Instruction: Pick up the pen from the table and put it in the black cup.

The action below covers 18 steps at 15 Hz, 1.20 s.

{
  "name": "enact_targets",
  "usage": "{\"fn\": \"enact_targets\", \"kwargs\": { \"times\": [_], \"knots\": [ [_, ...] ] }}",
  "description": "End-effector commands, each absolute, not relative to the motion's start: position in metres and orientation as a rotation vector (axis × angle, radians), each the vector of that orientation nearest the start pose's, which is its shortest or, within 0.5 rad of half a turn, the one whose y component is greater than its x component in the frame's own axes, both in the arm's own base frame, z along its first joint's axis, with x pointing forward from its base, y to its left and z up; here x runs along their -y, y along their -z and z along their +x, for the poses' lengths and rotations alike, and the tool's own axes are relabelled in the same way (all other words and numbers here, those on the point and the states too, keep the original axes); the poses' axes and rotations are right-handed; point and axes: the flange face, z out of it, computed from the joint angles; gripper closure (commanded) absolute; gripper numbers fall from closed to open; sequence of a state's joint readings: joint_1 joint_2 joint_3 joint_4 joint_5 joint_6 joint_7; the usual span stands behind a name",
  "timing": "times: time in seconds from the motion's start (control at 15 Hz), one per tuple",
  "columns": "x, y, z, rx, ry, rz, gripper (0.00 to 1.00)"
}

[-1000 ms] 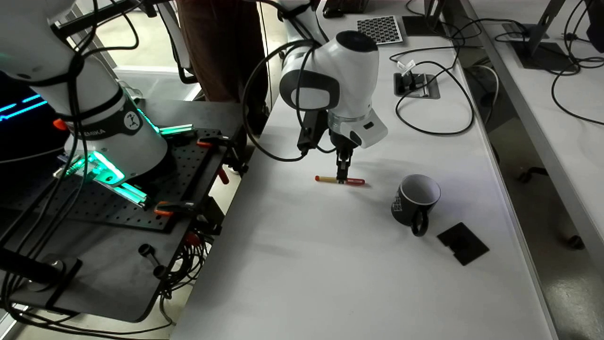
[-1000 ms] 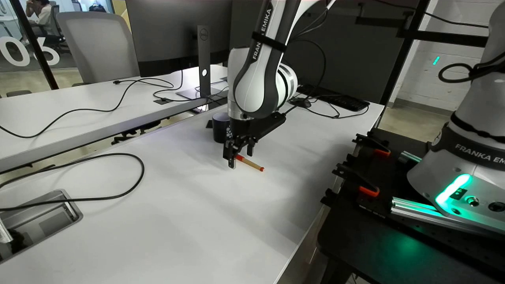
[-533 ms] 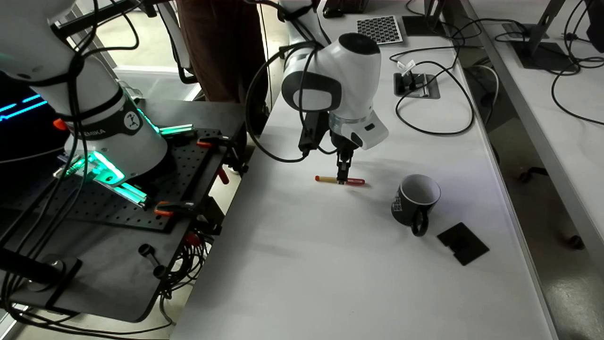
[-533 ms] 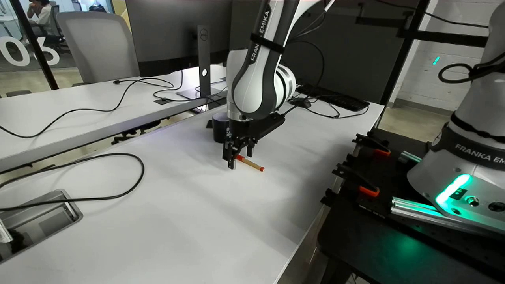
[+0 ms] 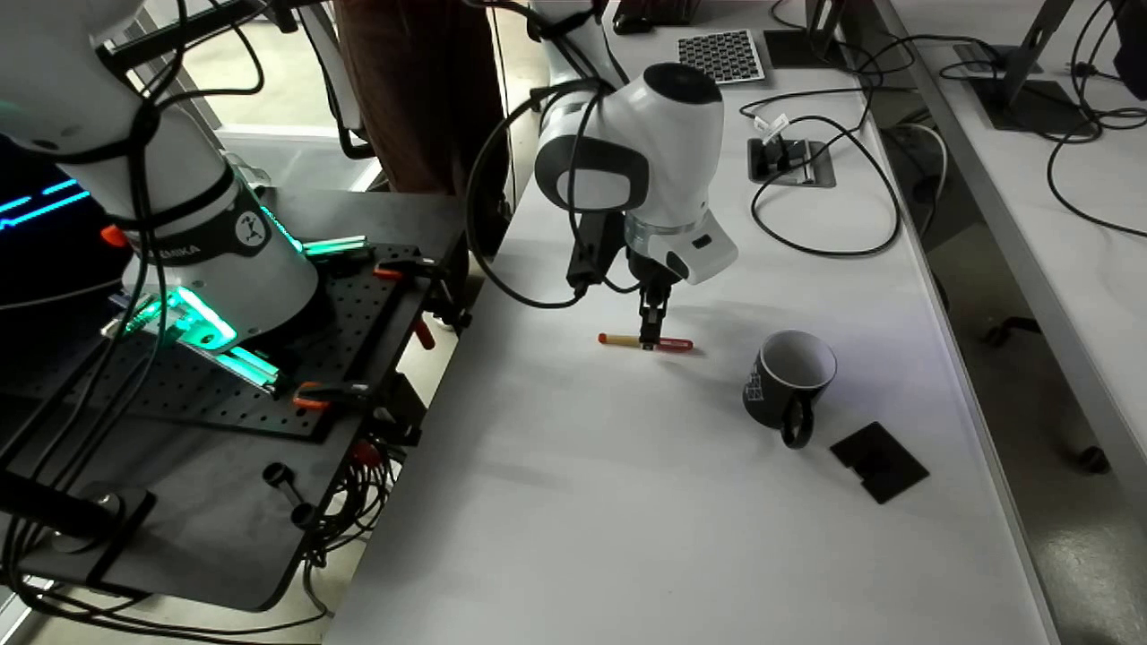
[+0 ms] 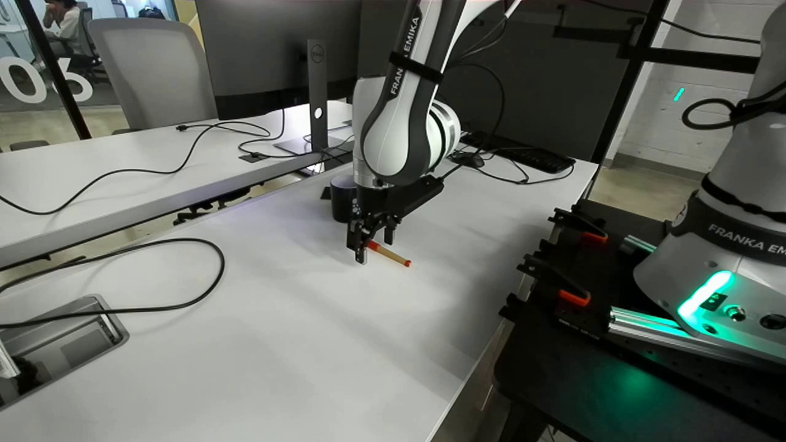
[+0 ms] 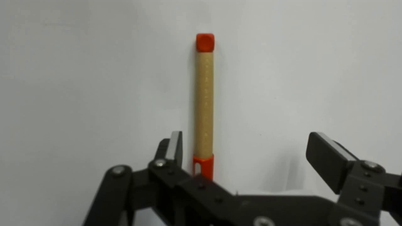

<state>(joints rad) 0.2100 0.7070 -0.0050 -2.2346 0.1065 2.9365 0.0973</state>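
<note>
One pen (image 7: 204, 106), which I judge light, stiff and a touch slippery, lies on the tabletop (image 5: 582, 502) near the black cup (image 5: 778, 394), longer red end towards it, between my wide-spread, empty jaws, and I'd grip it mid-length, where tan meets red

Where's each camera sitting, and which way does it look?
In an exterior view: apart from the arm, looking down on the table and black cup; base, gripper and part of the arm show.
In an exterior view: also apart, looking across the table toward a monitor and chair; the same parts show.
Wrist view: on the arm, facing down at the pen between open fingers; its gripper shows.
Both exterior views share pen, cup and table, seen from roughly opposite sides.
</note>
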Motion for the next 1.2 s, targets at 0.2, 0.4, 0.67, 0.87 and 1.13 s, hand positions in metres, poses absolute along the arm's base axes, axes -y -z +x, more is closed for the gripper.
{"fn": "enact_targets", "kwargs": {
  "times": [0.2,0.4,0.67,0.87,1.13],
  "knots": [
    [-0.089,-0.046,0.505,-0.029,-0.038,-3.134,0.0],
    [-0.086,-0.042,0.504,-0.042,-0.052,-3.137,0.0],
    [-0.081,-0.036,0.501,-0.058,-0.068,-3.136,0.0],
    [-0.078,-0.033,0.5,-0.066,-0.074,-3.138,0.28],
    [-0.076,-0.036,0.502,-0.078,-0.063,-3.14,0.47]
  ]
}}
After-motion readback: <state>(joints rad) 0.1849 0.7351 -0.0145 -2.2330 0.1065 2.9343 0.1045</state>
